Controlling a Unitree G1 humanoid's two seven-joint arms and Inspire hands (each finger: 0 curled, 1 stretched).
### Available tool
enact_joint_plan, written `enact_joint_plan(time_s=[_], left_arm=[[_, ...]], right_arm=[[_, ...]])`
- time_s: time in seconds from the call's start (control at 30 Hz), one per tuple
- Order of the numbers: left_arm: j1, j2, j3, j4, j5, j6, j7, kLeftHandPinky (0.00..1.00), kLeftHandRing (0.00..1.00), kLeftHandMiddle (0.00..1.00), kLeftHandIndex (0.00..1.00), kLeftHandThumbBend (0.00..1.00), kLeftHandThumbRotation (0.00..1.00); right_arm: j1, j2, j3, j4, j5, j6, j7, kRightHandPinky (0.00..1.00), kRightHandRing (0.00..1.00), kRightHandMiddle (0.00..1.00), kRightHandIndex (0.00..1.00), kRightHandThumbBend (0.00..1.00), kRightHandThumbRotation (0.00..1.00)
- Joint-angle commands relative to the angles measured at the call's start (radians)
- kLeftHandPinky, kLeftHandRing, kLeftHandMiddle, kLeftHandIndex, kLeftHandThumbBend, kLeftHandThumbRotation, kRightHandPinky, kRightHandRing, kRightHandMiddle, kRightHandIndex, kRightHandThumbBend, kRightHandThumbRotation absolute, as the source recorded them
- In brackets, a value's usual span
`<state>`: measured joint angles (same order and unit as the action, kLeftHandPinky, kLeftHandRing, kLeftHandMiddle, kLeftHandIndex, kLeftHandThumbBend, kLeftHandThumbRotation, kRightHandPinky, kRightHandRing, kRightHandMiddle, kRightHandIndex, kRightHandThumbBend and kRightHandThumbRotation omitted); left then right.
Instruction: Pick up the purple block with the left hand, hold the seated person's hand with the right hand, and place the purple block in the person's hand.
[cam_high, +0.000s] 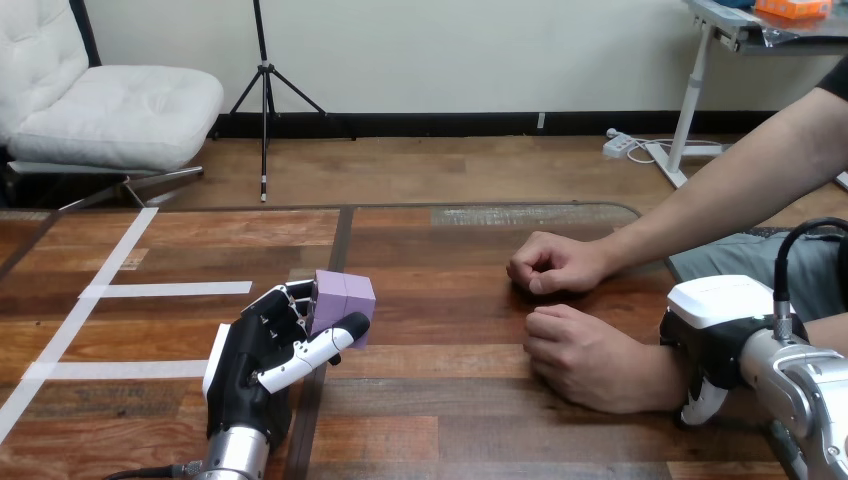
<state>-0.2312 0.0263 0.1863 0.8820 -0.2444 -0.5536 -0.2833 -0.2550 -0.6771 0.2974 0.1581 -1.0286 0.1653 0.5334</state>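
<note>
We list, nearest first. One left hand (250, 375), arm cut off at the bottom edge, fingers and thumb clamped on the one purple block (345, 297). One right hand (712, 330) at the wrist of the person's nearer hand (580, 358); its grip is hidden and we cannot tell. Open table (450, 420) lies between. One person's farther hand (552, 265), fisted. Three white tape strips (170, 290) at left.

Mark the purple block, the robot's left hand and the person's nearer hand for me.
purple block (345, 295): head view, on its front face.
left hand (243, 378): head view, on its black body below the fingers.
person's nearer hand (575, 350): head view, on the back of the hand.
</note>
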Motion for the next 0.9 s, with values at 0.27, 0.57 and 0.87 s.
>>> enact_joint_plan(time_s=[0.27, 0.57, 0.87], left_arm=[[-0.037, 0.007, 0.009, -0.046, 0.000, -0.012, -0.011, 0.26, 0.32, 0.40, 0.44, 0.76, 0.00], [-0.039, 0.002, 0.009, -0.051, -0.004, 0.005, -0.016, 0.25, 0.32, 0.40, 0.44, 0.76, 0.00], [-0.047, 0.004, 0.000, -0.051, 0.008, 0.009, -0.023, 0.25, 0.32, 0.40, 0.44, 0.76, 0.00]], right_arm=[[-0.006, -0.026, 0.003, 0.024, 0.030, -0.004, -0.023, 0.31, 0.42, 0.50, 0.53, 0.81, 0.01], [0.011, -0.033, -0.012, -0.005, 0.043, 0.011, -0.023, 0.33, 0.44, 0.51, 0.52, 0.79, 0.01], [0.025, -0.050, -0.035, -0.057, 0.068, 0.010, -0.029, 0.34, 0.45, 0.51, 0.52, 0.79, 0.00]])
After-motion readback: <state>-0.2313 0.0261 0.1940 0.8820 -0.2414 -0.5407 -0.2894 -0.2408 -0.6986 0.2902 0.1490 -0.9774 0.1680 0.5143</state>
